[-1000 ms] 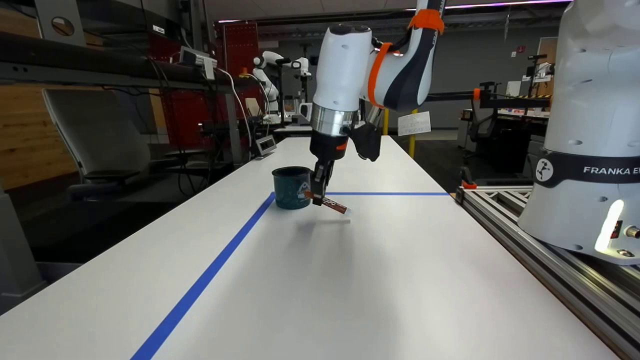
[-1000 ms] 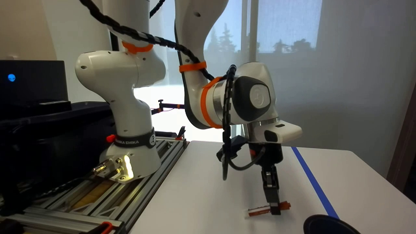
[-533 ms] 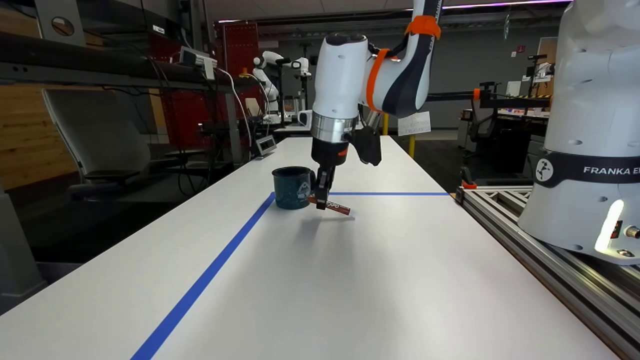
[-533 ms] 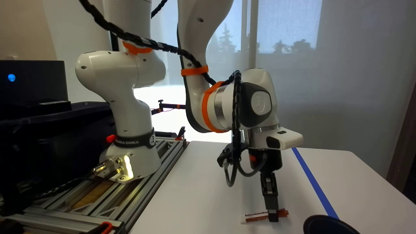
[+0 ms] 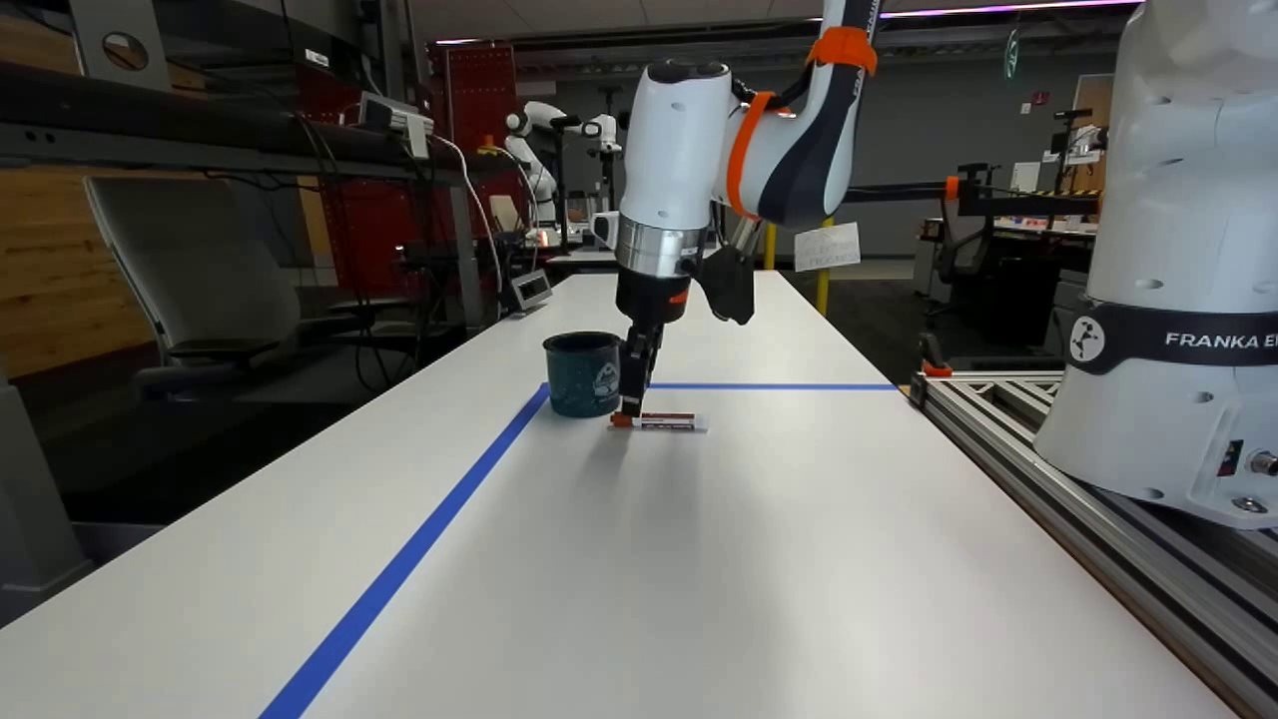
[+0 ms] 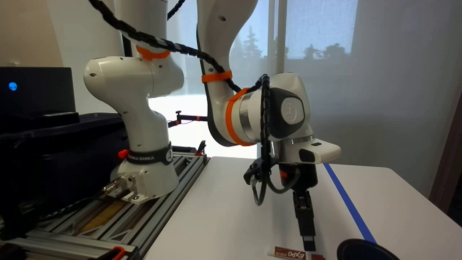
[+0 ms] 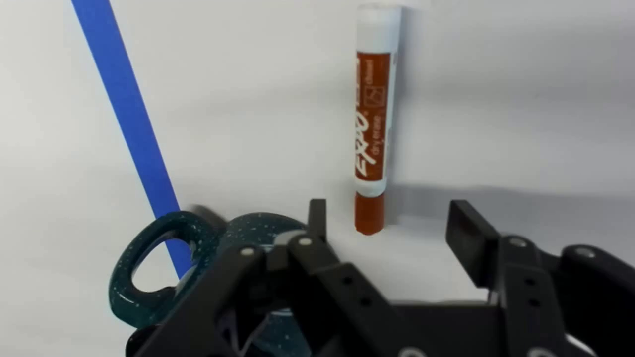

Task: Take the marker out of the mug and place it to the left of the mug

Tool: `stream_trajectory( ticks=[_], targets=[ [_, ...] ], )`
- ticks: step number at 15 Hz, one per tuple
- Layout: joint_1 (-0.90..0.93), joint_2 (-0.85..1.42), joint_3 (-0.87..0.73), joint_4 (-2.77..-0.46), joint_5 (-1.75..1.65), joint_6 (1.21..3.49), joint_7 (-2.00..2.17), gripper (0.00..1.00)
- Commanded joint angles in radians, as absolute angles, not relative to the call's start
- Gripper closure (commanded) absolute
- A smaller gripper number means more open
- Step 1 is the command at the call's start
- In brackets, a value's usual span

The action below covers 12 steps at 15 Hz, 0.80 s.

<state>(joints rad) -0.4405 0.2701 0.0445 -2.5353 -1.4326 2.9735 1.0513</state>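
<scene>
The white table extends across the scene, with the robot arm reaching over it. Blue tape crosses it in straight strips. The gripper points down, close above the table; its two fingers stand wide apart and grip nothing. The dark teal mug stands upright by the tape, near the gripper. The marker lies flat on the table, outside the mug and just beside it, its reddish-brown capped end seen between the fingers in the wrist view.
</scene>
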Motion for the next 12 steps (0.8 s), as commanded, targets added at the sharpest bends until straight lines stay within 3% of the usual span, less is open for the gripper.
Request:
stream_trajectory(
  ticks=[1, 10, 11, 12],
  targets=[
    [-0.439, 0.204, 0.046, -2.564, -1.421, 2.964, 1.085, 0.03],
    [-0.431, 0.084, 0.087, -2.66, -1.185, 2.828, 0.996, 0.0],
    [-0.333, 0.074, 0.003, -2.671, -1.091, 2.807, 0.936, 0.0],
    [-0.416, 0.067, 0.097, -2.678, -1.026, 2.771, 0.881, 0.0]
  ],
)
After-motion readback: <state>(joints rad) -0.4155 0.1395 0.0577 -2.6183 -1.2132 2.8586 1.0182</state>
